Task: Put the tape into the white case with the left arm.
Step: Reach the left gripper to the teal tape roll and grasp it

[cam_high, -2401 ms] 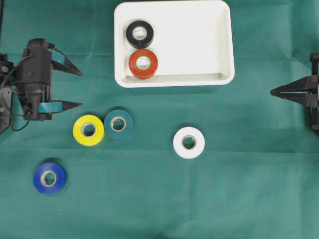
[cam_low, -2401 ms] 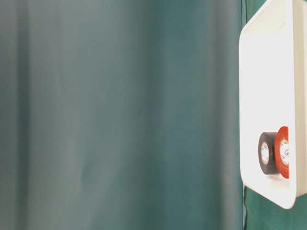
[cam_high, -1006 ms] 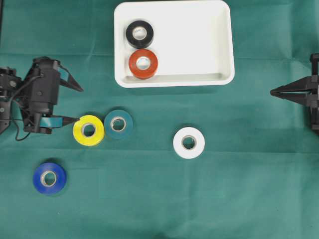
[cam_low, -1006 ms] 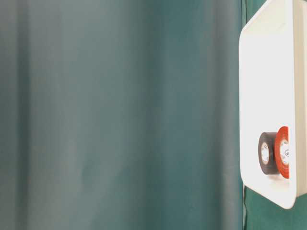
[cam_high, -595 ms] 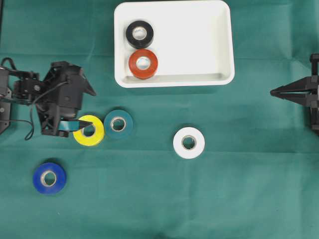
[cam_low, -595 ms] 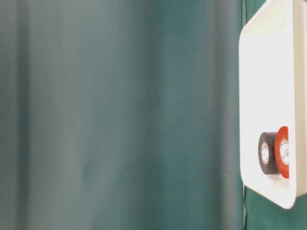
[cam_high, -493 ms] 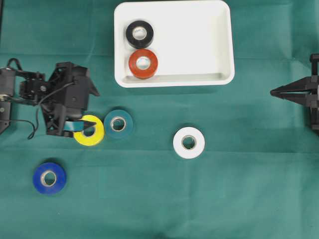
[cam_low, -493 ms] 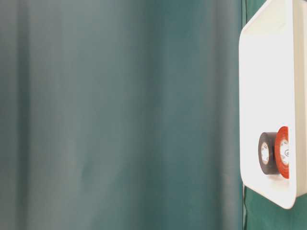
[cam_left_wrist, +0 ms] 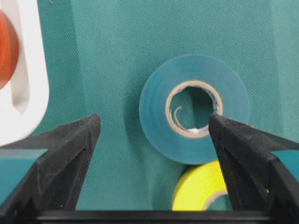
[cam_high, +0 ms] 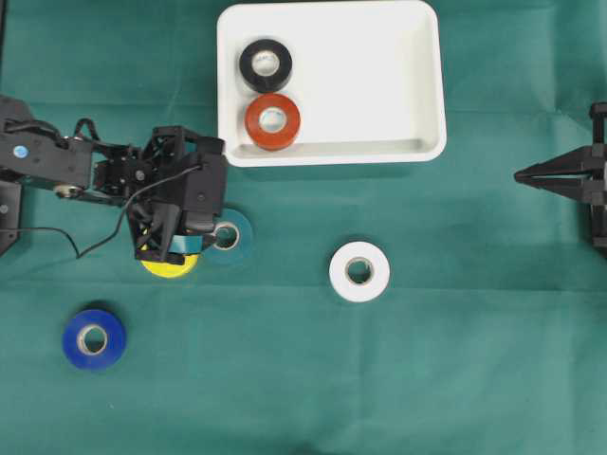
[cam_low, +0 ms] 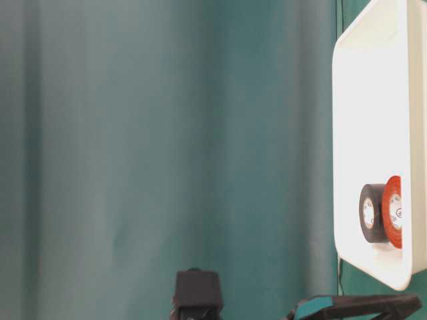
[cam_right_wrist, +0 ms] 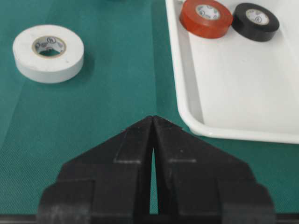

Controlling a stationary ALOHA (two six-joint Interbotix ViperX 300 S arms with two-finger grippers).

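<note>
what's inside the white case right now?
Two rolls lie flat in the white case: a black tape roll and an orange tape roll, touching. Nothing covers the rest of its floor in the overhead view.

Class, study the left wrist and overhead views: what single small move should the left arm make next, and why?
Probably lower the open left end effector straight down, then close. Its fingers stand apart with the teal tape roll between them, one tip over the roll's far edge, the yellow roll alongside. The white case already holds two rolls.
</note>
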